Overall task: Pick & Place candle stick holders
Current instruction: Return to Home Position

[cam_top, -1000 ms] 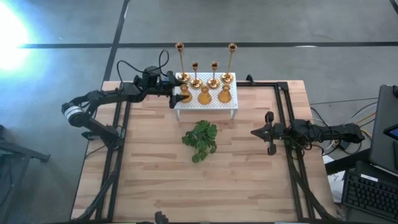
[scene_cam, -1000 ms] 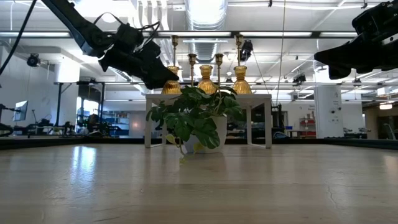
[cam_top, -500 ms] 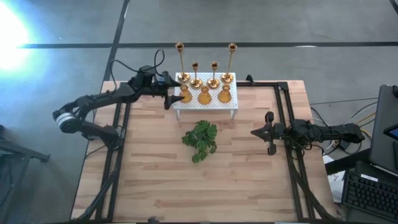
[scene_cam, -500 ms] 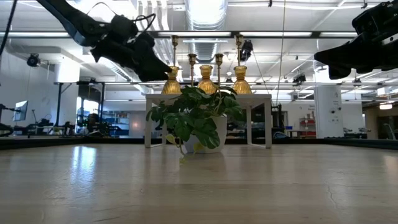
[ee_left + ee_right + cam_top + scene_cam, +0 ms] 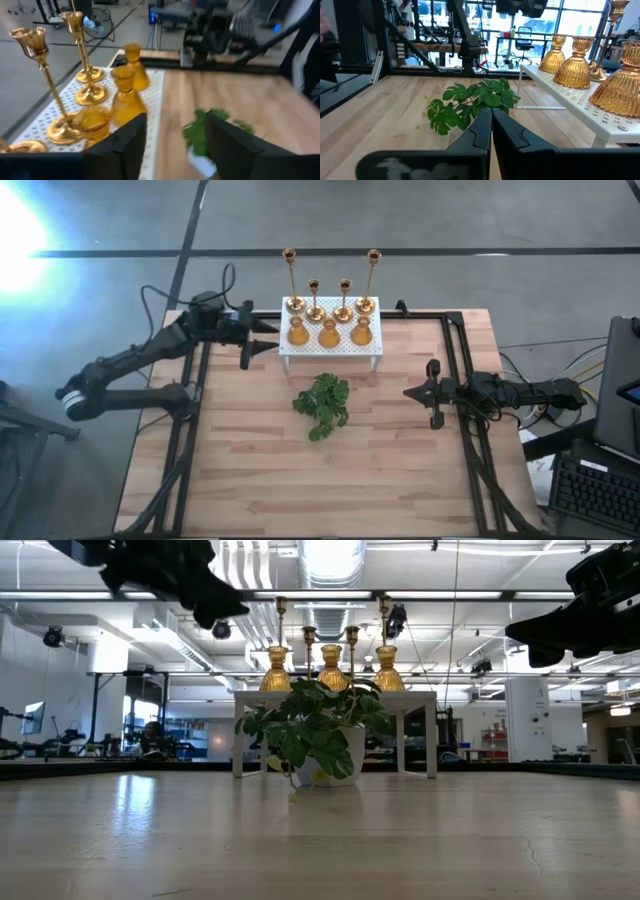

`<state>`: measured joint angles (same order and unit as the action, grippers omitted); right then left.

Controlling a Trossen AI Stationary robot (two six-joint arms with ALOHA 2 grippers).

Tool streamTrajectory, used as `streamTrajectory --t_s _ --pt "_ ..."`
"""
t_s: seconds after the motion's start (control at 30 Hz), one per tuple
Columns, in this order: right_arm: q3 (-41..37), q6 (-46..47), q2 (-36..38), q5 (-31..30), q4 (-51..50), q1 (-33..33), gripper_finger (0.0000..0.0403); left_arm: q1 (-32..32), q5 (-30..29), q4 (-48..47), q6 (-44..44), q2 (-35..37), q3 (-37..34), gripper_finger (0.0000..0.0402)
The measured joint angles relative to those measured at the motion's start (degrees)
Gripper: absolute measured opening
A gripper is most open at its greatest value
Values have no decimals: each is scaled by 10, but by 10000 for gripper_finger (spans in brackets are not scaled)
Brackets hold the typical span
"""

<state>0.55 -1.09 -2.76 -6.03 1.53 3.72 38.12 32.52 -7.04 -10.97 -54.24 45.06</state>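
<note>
All seven holders [image 5: 329,335] stood on the white stand [image 5: 330,356], with none on the tabletop [image 5: 300,480], so placing looked finished. The left claw [image 5: 262,340] hovered just beside the stand, open and empty. The right claw [image 5: 410,392] waited well apart, closed and empty.

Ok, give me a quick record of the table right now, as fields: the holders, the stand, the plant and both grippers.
candle stick holders: seven, gold, all on the white perforated stand
rows: three squat ones in front, four stemmed ones behind, the tall pair at the ends
plant: green, on the table, in front of the stand
left gripper: open, empty, off the stand's left end, apart from it
right gripper: shut, empty, over the table's right side
</note>
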Motion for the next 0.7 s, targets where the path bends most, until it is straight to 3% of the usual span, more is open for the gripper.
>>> streamTrajectory --t_s 0.13,0.33,0.43,0.57,0.7 --pt "0 0 0 0 0 0 9 -14 0 17 94 41 0 168" --pt "0 0 0 0 0 0 9 -14 0 21 199 88 5 161" --pt "0 0 0 0 0 0 9 -15 14 25 190 123 11 161" --pt "0 0 0 0 0 0 9 -49 87 13 143 174 -11 161" --pt "0 0 0 0 0 0 9 -107 82 -6 89 237 -75 161"
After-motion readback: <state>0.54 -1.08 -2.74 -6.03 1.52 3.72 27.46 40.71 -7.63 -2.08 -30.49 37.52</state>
